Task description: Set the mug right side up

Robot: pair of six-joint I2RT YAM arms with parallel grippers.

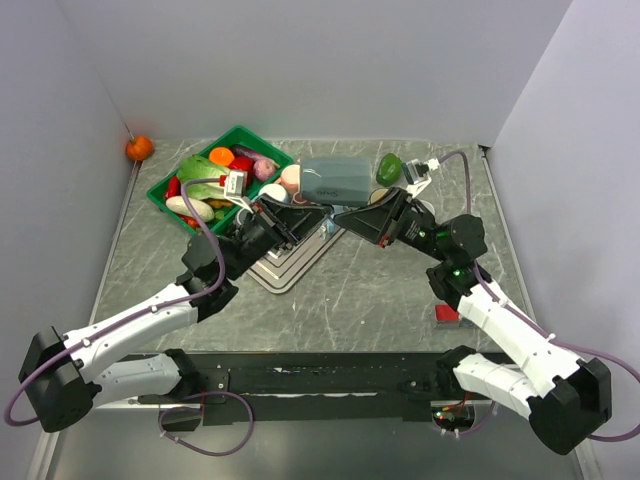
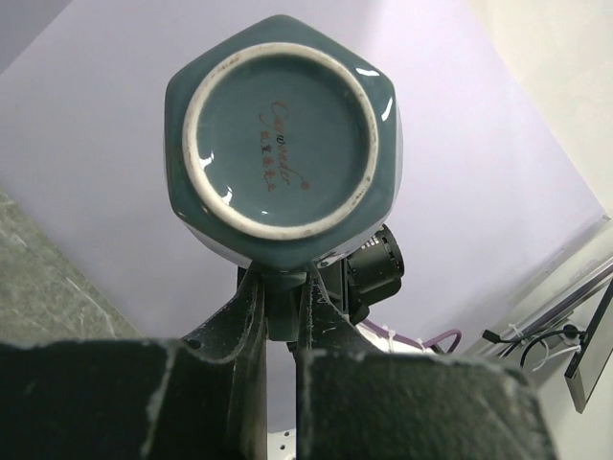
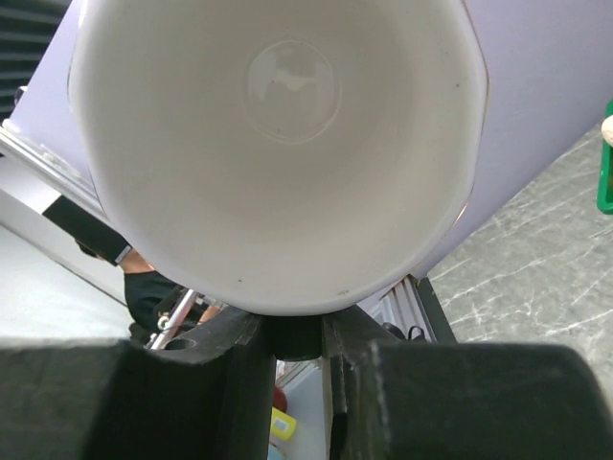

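Mug (image 1: 335, 180) is lying sideways, bottom facing left gripper (image 2: 280, 287), opening facing right gripper (image 3: 298, 331), both grippers pinching it.

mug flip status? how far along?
Done: the blue-grey hexagonal ceramic mug is picked up and held in mid-air.
In hand: it lies on its side, base facing the left hand and white mouth facing the right hand. Both hands look shut on a part under the body, probably the handle.
Left: tip it mouth-up and set it down.
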